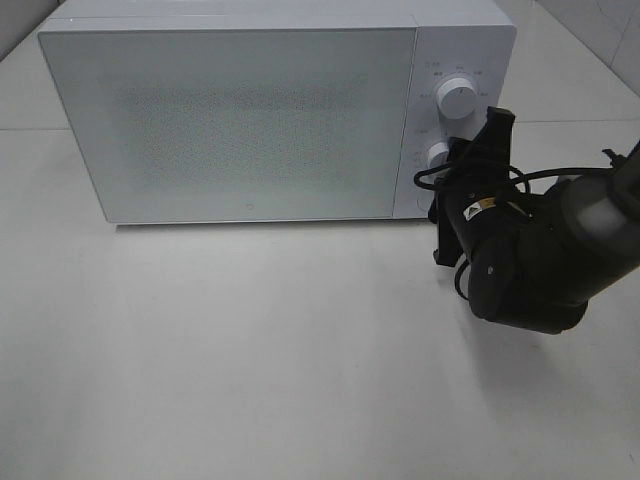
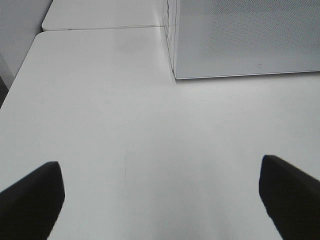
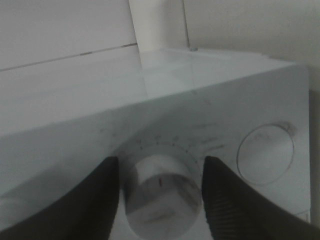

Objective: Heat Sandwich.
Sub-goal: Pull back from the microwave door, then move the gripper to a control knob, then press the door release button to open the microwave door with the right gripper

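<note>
The sandwich is out of view. The white microwave [image 1: 250,120] stands at the back of the table with its door closed; its front corner also shows in the left wrist view [image 2: 245,40]. My right gripper [image 1: 458,170] is at the control panel, its two fingers close on either side of the lower knob [image 1: 437,154]. Seen from the right wrist, the right gripper [image 3: 160,186] straddles that knob [image 3: 161,175] with thin gaps, so it is open. My left gripper [image 2: 160,200] hangs wide open over bare table, with nothing between its fingers.
The upper knob [image 1: 456,98] sits above the one my right gripper straddles, and shows beside it in the right wrist view [image 3: 265,155]. The white table [image 1: 250,350] stretches in front of the microwave. The left arm does not show in the exterior high view.
</note>
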